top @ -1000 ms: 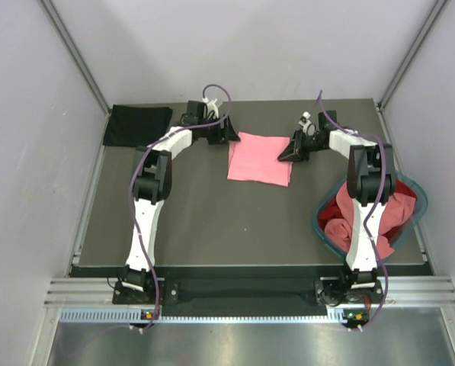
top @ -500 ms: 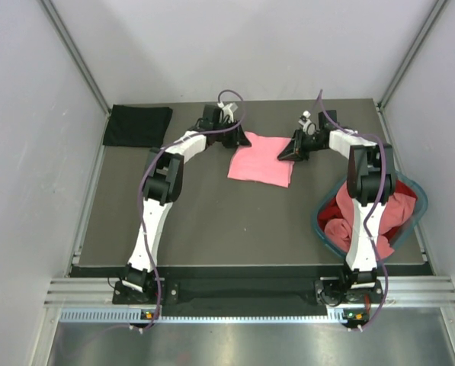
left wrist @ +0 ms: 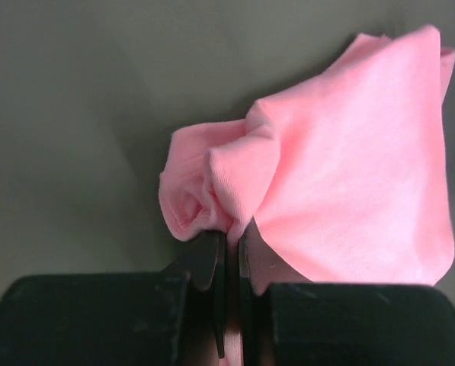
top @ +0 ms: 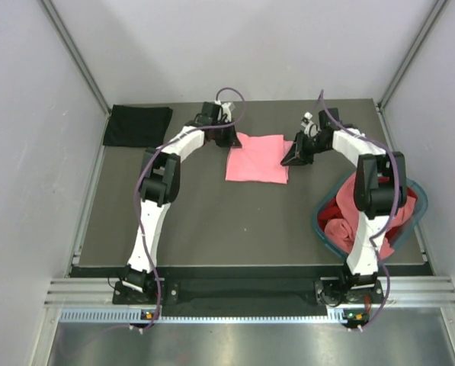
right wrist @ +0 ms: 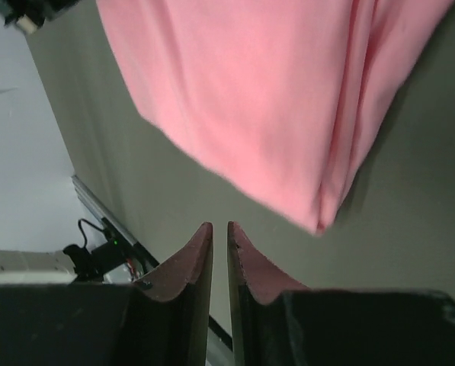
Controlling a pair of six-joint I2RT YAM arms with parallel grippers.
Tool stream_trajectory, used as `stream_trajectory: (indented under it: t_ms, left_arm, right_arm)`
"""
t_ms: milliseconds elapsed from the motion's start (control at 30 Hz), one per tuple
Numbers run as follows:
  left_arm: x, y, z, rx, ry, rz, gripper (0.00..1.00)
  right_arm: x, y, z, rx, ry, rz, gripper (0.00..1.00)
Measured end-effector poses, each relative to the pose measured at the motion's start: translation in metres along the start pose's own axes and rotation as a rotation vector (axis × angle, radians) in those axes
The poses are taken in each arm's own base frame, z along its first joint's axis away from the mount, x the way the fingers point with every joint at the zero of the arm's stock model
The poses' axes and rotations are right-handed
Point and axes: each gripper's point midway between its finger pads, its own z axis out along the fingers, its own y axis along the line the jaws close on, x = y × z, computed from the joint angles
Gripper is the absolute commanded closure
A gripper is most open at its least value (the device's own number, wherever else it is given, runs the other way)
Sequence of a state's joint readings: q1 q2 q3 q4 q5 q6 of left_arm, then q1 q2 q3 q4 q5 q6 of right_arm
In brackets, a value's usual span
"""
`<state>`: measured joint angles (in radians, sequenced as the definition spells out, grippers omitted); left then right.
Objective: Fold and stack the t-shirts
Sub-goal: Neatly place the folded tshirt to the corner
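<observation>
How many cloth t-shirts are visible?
4 visible: folded black cloth tee far left; salmon pink tee far centre; red tee and another pink tee in the round teal plastic basket. More may hide beneath.

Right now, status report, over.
Left fingers shut on corner of salmon pink cloth t-shirt. Right fingers nearly closed, empty, beside it. Nothing in the way.

Round teal basket [top: 317,219] at the right edge of the dark grey table [top: 227,221]
</observation>
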<state>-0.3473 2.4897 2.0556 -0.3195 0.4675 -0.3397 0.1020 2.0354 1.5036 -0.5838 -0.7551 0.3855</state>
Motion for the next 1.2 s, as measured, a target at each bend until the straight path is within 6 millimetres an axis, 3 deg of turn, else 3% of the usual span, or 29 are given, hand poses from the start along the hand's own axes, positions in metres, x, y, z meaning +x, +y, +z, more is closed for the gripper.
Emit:
stream_trajectory:
  t_ms: [133, 233, 333, 433, 533, 733, 1033, 1200]
  left_arm:
    - [-0.008, 0.02, -0.039, -0.13, 0.03, 0.076, 1.0]
    - [-0.024, 0.037, -0.074, -0.219, 0.028, 0.13, 1.0]
    - [-0.042, 0.06, -0.116, -0.347, 0.013, 0.192, 1.0]
    - [-0.06, 0.079, -0.159, -0.47, -0.018, 0.24, 1.0]
    - [-0.08, 0.098, -0.198, -0.577, -0.06, 0.273, 1.0]
    - [-0.105, 0.132, -0.246, -0.738, -0.09, 0.33, 1.0]
    - [-0.117, 0.16, -0.28, -0.862, -0.077, 0.392, 1.0]
    - [-0.139, 0.162, -0.3, -0.888, -0.133, 0.408, 1.0]
  right_arm:
    - [0.025, 0.042, -0.03, 0.012, -0.004, -0.096, 0.85]
    - [0.055, 0.067, -0.045, -0.007, 0.013, -0.154, 0.85]
    - [0.085, 0.075, -0.046, -0.025, 0.065, -0.157, 0.85]
    - [0.102, 0.072, -0.038, -0.022, 0.127, -0.135, 0.85]
    - [0.107, 0.072, -0.03, -0.025, 0.162, -0.127, 0.85]
    - [0.1, 0.07, -0.017, -0.03, 0.194, -0.112, 0.85]
    - [0.099, 0.067, -0.009, -0.036, 0.222, -0.091, 0.86]
    - [0.099, 0.067, -0.01, -0.042, 0.224, -0.097, 0.85]
